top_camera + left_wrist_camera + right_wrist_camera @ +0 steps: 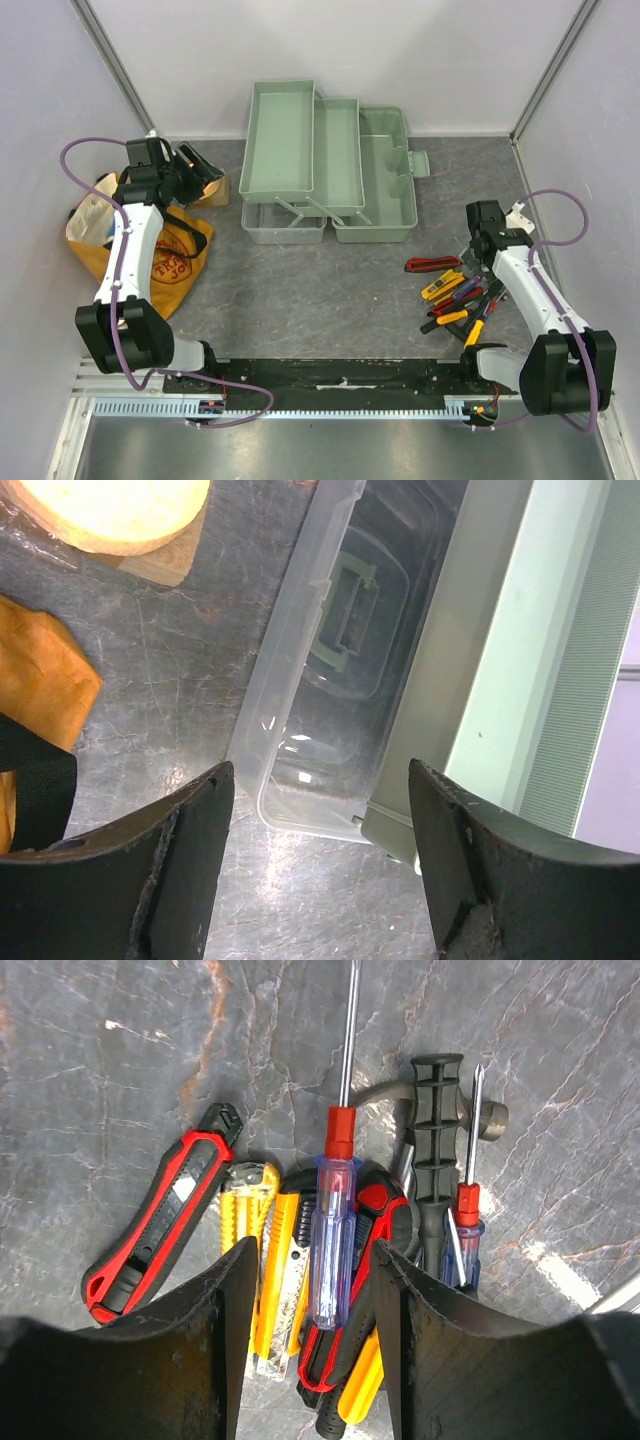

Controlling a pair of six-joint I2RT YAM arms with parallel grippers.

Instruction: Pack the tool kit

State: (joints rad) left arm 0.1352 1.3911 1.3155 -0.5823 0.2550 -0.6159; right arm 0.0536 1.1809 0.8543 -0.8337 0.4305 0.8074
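The left pincer [320,770] is held wide and the right pincer [312,1260] half open — near a translucent lid [330,700] and over a clear-handled screwdriver [335,1230]; neighbouring handles [275,1260] are half hidden.

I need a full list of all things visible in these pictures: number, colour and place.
table: one, dark grey, marbled
toolbox: one, pale sage green, open, far middle of the table
lid: one, translucent, against the toolbox's near left side
cloth bag: one, yellow-orange, left side
tan block: one, beside the cloth bag, far left
utility knife: one, red and black, left end of the tool pile, right side
yellow cutters: seemingly two, beside that knife
screwdrivers: two, clear blue handles, red collars, on the pile
black ribbed handle: one, right of the pile
red-black handles: partly hidden in the pile
left gripper: one, black, open, near the lid's corner
right gripper: one, black, open, above the pile
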